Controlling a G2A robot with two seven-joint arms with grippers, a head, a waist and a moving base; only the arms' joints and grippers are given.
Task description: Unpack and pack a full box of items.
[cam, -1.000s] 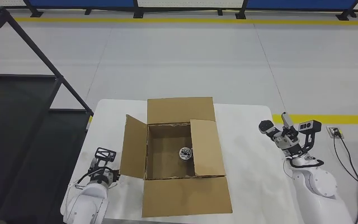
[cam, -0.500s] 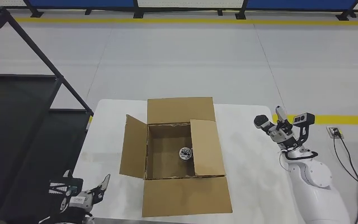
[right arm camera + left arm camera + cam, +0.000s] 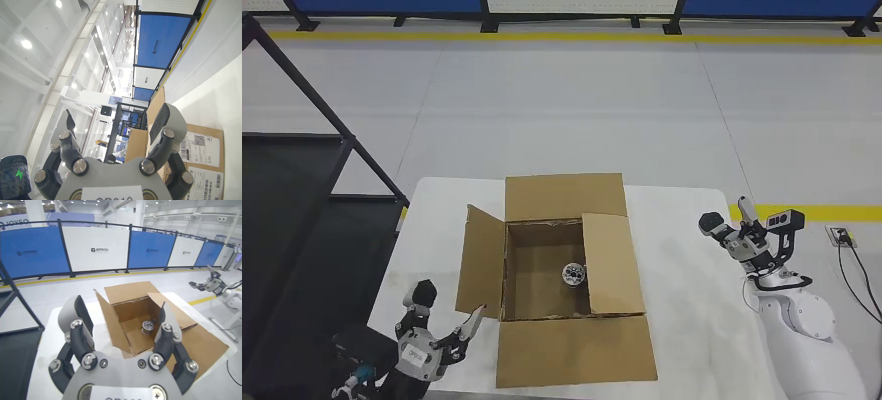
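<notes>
White surface [image 3: 682,300]: open box [image 3: 572,350], one can [image 3: 573,272] inside. Left gripper [image 3: 447,306], right gripper [image 3: 725,217]: jaws spread, empty. Unpacking, seemingly; next, reach for can.

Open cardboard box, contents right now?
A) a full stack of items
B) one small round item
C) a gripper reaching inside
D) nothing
B: the top view shows a single small round item on the floor of the box, with nothing else visible inside.
</notes>
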